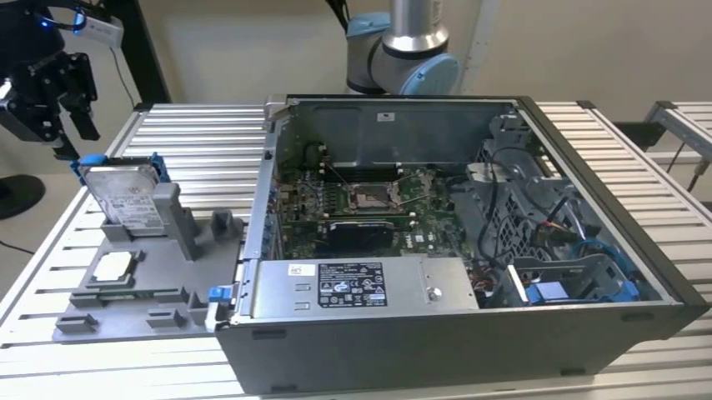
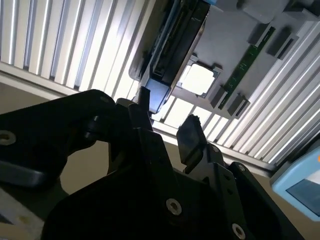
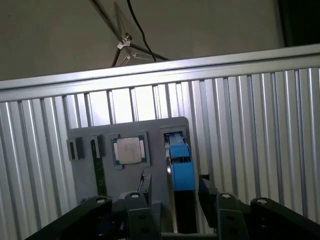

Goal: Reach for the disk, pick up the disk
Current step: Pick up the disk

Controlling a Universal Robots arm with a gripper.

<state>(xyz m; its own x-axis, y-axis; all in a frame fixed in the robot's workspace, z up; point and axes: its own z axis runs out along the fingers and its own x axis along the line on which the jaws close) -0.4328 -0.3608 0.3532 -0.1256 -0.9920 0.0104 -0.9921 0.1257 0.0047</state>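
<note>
Black and angular, the pincer [image 1: 73, 137] hangs at the exterior view's left, just over the upper end of the disk [image 1: 125, 196]. Its two matte fingers stand apart. In the first wrist view they sit on either side of the disk's blue plastic bracket [image 3: 181, 170], with a gap showing on each side.

The disk is a flat silver metal slab with a white label. It leans upright in a slot of a grey moulded fixture [image 1: 156, 292], and blue bracket rails run along its edges. In the second wrist view the disk [image 2: 175, 45] appears edge-on and dark, beyond the spread fingertips [image 2: 190, 131].

Beside it on the same fixture, a small square processor chip [image 1: 115, 267] with a dull silver lid lies flat in a recess. In the second wrist view a thin green circuit strip [image 2: 247, 57] stands in a groove further along.

The fixture rests on a counter [image 1: 200, 125] of ribbed aluminium slats. Just beside it, toward the exterior view's right, stands an open dark grey computer case [image 1: 468, 333] holding a green board, tangled cables and a labelled metal box [image 1: 356, 287]. The case wall rises next to the fixture but does not reach the space over the disk.
</note>
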